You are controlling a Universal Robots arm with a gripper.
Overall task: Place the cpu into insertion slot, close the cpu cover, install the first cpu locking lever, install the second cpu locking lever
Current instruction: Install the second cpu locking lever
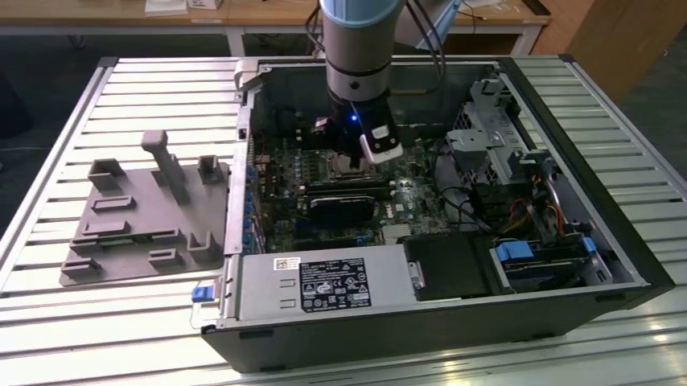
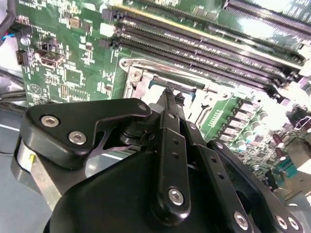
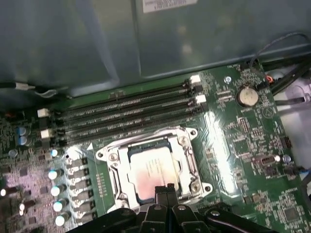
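A: Is there room above the silvery square-framed cpu cover (image 3: 150, 167)?
B: Yes, open there. Long black memory slots (image 3: 121, 109) line one side; silvery round-topped capacitors (image 3: 60, 189) crowd another.

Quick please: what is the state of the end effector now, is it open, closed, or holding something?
End effector: closed, fingertips pressed together, holding nothing visible; it sits at the edge of the cpu cover, which lies down over the cpu in the insertion slot.

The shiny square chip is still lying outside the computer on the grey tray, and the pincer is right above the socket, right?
Not quite. The cpu already sits in the insertion slot on the green board, as the first wrist view shows. The pincer is right above the socket.
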